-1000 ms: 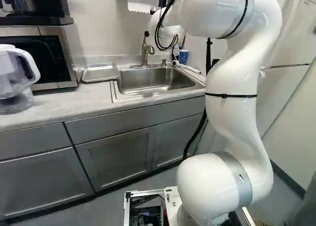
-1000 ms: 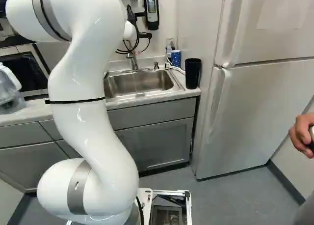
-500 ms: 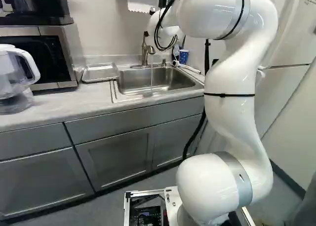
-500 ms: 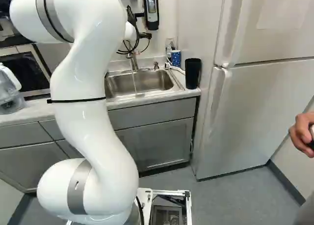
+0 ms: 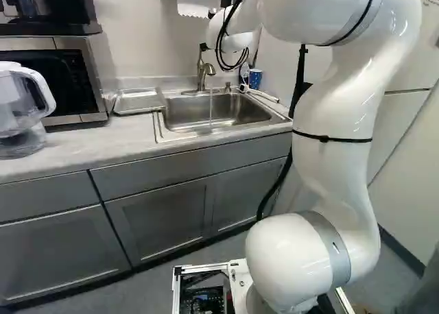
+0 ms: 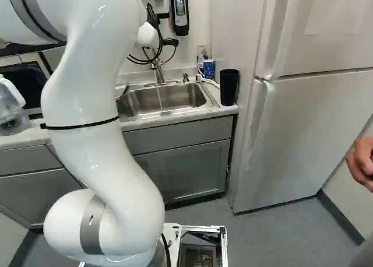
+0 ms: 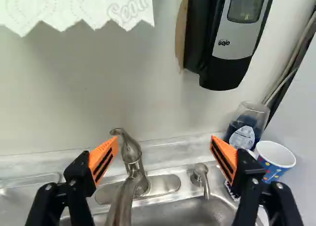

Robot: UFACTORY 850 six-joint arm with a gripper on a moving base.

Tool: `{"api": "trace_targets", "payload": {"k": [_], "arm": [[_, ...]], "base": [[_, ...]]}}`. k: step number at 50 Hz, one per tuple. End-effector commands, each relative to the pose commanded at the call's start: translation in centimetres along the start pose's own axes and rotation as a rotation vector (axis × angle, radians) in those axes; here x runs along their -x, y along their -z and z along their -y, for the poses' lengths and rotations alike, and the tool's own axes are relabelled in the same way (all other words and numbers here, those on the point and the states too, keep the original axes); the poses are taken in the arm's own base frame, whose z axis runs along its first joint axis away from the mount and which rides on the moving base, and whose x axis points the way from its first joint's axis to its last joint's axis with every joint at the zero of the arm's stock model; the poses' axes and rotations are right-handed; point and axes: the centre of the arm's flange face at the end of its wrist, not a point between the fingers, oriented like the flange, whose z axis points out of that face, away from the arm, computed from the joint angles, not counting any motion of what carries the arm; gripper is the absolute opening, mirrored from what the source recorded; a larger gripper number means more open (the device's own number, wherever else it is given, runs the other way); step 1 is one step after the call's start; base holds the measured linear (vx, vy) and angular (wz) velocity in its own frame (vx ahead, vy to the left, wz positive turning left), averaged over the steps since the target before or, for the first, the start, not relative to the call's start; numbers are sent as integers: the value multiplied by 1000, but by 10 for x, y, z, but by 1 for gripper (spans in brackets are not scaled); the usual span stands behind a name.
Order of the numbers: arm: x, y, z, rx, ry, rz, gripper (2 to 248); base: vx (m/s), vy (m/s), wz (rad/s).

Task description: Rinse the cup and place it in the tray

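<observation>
The glossy white arm (image 5: 336, 108) has rounded joints (image 5: 278, 259), grey rings (image 5: 332, 244) and black cables (image 5: 219, 43) (plus thin black straps (image 5: 326, 138)).

Tray (image 5: 139, 101) left of sink (image 5: 219, 115), cup (image 5: 255, 79) right of faucet (image 5: 202, 75)

Sink (image 5: 240, 112) and faucet (image 7: 132, 159) present smooth, lustrous metal; arm (image 6: 105, 150), smooth and glossy; paper towel (image 7: 74, 6), embossed; countertop (image 5: 89, 142), matt.

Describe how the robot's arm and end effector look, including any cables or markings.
The arm is glossy white with rounded joints, gray bands and thin black straps. Black cables loop outside its far section. The end effector is black, its two fingers carrying orange pads with dark stripes.
</observation>
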Motion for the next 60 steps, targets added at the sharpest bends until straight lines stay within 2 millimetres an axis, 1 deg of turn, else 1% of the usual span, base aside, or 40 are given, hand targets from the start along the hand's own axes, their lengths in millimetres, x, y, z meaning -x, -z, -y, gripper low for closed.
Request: {"api": "trace_targets", "payload": {"k": [27,60], "arm": [[9,54,6,-9,2,44,247],[31,122,10,-18,5,166,247]], "base": [[0,0,0],[0,0,0]]}}
